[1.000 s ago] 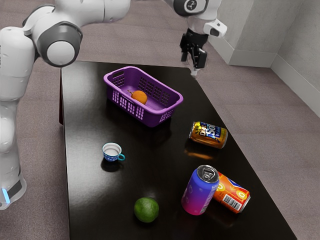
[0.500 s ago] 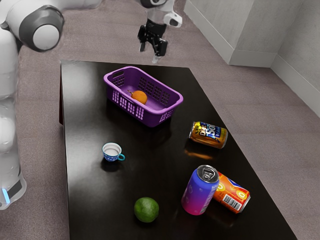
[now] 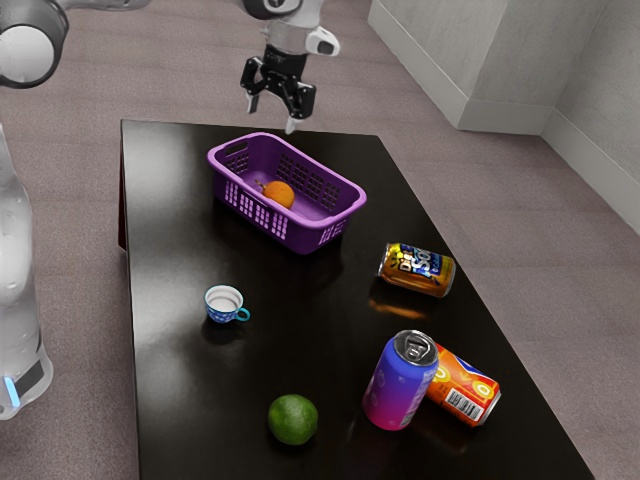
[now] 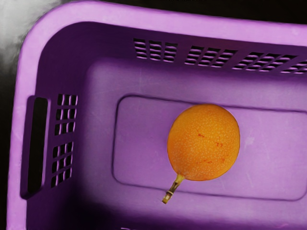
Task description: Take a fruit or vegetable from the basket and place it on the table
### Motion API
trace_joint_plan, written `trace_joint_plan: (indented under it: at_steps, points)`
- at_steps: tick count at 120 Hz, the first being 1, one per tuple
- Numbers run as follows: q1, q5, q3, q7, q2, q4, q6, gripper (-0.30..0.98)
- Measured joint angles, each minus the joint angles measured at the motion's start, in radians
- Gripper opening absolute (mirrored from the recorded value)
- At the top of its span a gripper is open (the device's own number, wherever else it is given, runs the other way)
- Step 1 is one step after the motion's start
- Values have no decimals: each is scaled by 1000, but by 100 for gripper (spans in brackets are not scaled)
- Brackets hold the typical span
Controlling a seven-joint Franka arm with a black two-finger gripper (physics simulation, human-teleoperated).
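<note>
End effector (image 3: 271, 113) above the purple basket (image 4: 144, 14), fingers apart; stemmed orange fruit (image 4: 204, 142) on the basket's floor

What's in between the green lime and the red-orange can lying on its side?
The exterior view shows a blue-and-pink can standing between them.

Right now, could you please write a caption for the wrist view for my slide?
Seen from above, an orange fruit with a short stem lies inside an openwork purple basket.
</note>
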Motion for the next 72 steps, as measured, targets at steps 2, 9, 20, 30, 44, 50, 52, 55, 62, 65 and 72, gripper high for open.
trace_joint_plan:
  at_steps: [2,9,20,30,44,50,52,55,62,65,72]
  points:
    - [1,-1,0,-10,1,0,-1,69]
    - [-1,-6,-3,-45,2,1,-1,69]
    - [-3,-29,-30,-96,15,1,6,69]
    - [-12,-51,-47,-139,23,0,13,69]
    - [-9,-63,-53,-199,24,-6,28,69]
    - [-8,-62,-53,-224,22,-21,41,69]
    - [-8,-60,-53,-232,21,-33,49,69]
    - [-8,-58,-53,-244,19,-50,62,69]
    - [-8,-54,-53,-271,16,-87,95,69]
    - [-8,-52,-53,-281,16,-101,109,69]
    - [-8,-44,-52,-305,14,-133,145,69]
